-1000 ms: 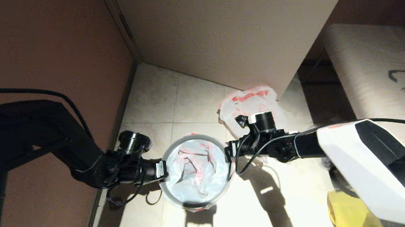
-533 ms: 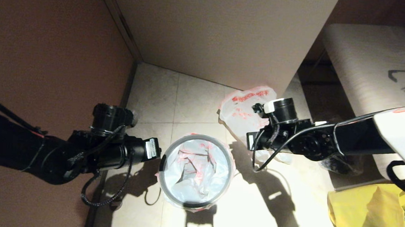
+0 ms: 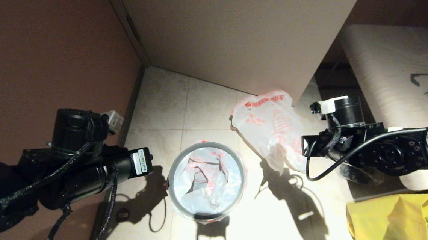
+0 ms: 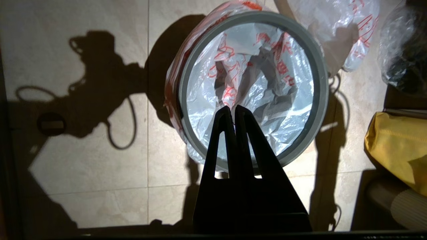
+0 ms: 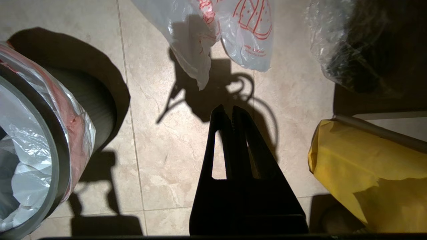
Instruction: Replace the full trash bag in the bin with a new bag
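Both grippers are off the bin (image 3: 178, 204) now, vs a sec ago when I had them pressed at opposite sides of its grey ring (image 4: 321, 86). Left gripper (image 4: 232, 111) has pulled back toward the brown wall on the left, jaws clenched on nothing; from its wrist cam the tips hang over the bin's mouth, w/ no contact. Right gripper (image 5: 227, 111) has swung out to the right, above bare floor tile (image 5: 160, 140) between the bin and the yellow bag (image 5: 370, 173), jaws also clenched, empty. New bag (image 3: 204, 177) sits inside the bin as a liner, crumpled white w/ red print, its edge folded out over the rim under the ring; same spot as before. Full trash bag (image 3: 270, 126) lies on the floor behind and right of the bin, against the beige cabinet (image 3: 235, 35), more of it showing now the right arm has cleared it. Yellow bag is at the lower right of the head view, more exposed than a sec ago. Bin itself hasn't shifted.
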